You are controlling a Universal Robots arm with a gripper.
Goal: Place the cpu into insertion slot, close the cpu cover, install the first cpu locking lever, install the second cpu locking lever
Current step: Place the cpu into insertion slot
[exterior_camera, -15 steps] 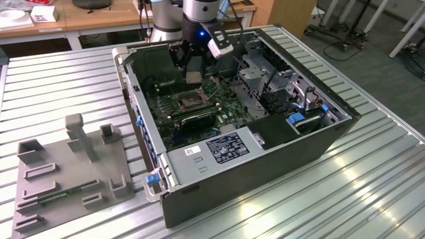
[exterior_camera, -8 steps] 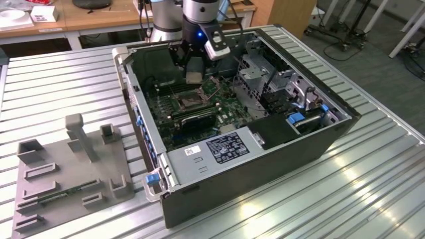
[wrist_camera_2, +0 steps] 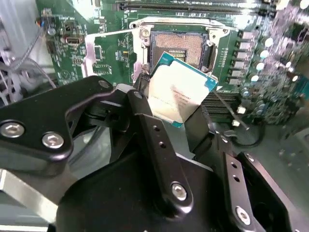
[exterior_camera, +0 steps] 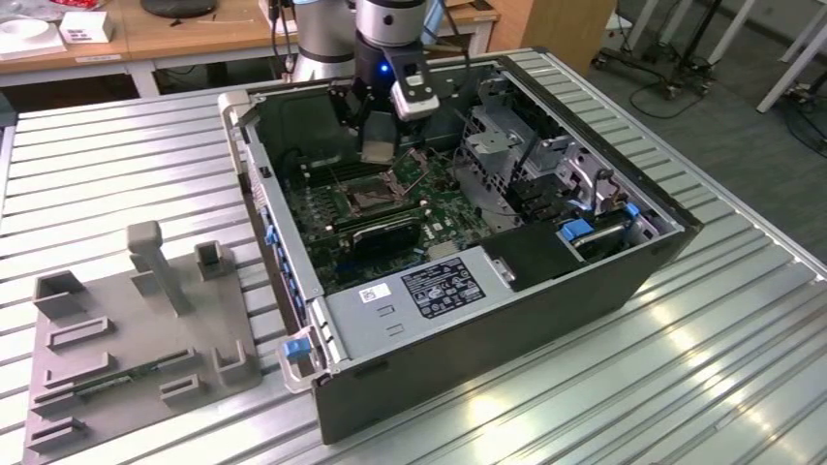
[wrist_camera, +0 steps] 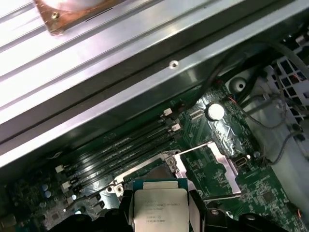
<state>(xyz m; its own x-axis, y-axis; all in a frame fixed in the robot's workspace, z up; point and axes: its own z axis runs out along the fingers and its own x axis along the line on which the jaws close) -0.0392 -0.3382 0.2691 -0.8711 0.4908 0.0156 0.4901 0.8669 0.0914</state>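
Note:
My gripper (exterior_camera: pixel 378 131) hangs inside the open computer case, shut on the cpu (exterior_camera: pixel 376 150), a small square chip with a silvery-tan top. Its two black fingers (wrist_camera_2: pixel 149 130) clamp opposite edges of the cpu (wrist_camera_2: pixel 177 91), which is tilted in the air just short of the insertion slot (wrist_camera_2: pixel 181 46). The slot (exterior_camera: pixel 366 201) lies bare on the green board, its pin field showing. The cpu cover (wrist_camera: pixel 219 157) stands swung open beside the slot (wrist_camera: pixel 154 169). A thin lever rod (wrist_camera_2: pixel 231 112) sticks out next to the socket. In the first wrist view the cpu (wrist_camera: pixel 159 210) sits between the fingers.
The case walls (wrist_camera: pixel 145 63) ring the motherboard closely. Long black memory slots (wrist_camera: pixel 120 150) run beside the socket. A grey drive cage (exterior_camera: pixel 498 155) and the power supply (exterior_camera: pixel 427 291) stand nearby. A grey fixture plate (exterior_camera: pixel 142 329) lies on the ribbed metal table at the exterior view's left.

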